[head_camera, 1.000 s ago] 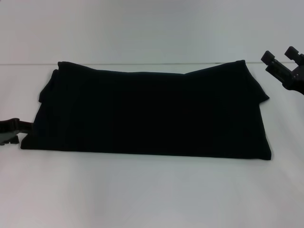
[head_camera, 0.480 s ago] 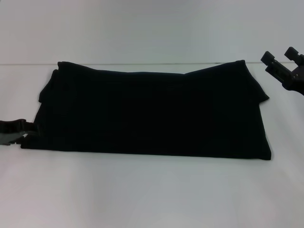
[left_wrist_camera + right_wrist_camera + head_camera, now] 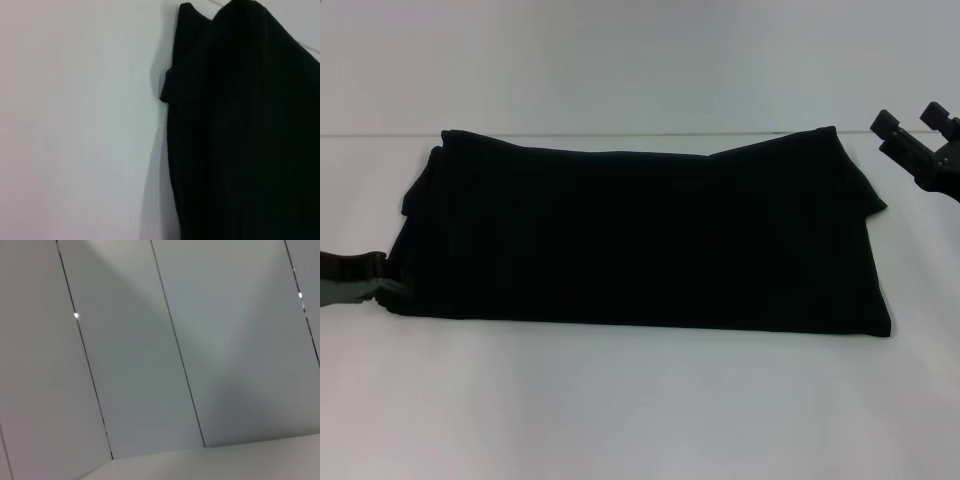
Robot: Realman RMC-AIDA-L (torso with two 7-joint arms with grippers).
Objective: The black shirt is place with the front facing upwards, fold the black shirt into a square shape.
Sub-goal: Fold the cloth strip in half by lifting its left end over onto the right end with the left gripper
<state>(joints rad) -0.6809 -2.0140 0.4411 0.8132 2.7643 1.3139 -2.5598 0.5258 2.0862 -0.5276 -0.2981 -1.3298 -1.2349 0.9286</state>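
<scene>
The black shirt (image 3: 640, 235) lies folded into a wide flat rectangle across the white table (image 3: 640, 400); no print or label shows. At the shirt's near left corner my left gripper (image 3: 382, 285) comes in low from the left edge, its fingers half open and closing on the cloth's edge. The left wrist view shows the shirt (image 3: 245, 130) with its layered folded edge beside bare table. My right gripper (image 3: 912, 120) hangs in the air past the shirt's far right corner, open and holding nothing. The right wrist view shows none of the shirt.
The table's far edge (image 3: 620, 133) meets a pale wall just behind the shirt. Bare table surface (image 3: 75, 125) runs along the shirt's left side and in front of it. Grey wall panels (image 3: 150, 340) fill the right wrist view.
My left gripper has moved right to the shirt's near left corner and is closing on it; the corner's tip has drawn in. The right arm has stayed still.
</scene>
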